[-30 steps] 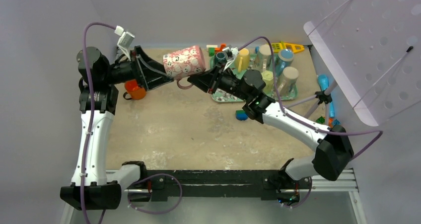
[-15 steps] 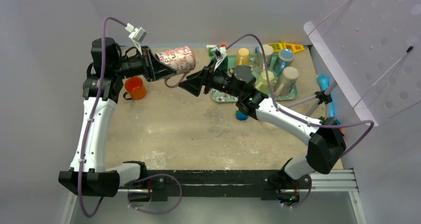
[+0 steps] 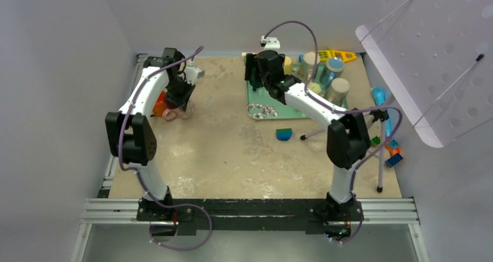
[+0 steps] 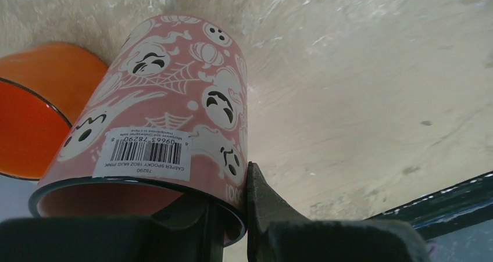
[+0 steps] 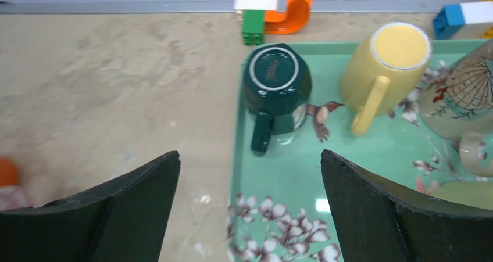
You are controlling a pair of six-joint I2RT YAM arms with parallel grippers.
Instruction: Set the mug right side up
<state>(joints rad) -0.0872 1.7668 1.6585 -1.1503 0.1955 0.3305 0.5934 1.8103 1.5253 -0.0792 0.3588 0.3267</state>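
one glossy pink mug [image 4: 174,93], rim pinched by left claw [image 4: 229,201], right claw [image 5: 249,157] spread over floral tray [image 5: 276,180]

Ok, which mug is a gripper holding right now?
The pink ghost-print mug, rim pinched by the left gripper; the orange mug, green mug and yellow mug sit free.
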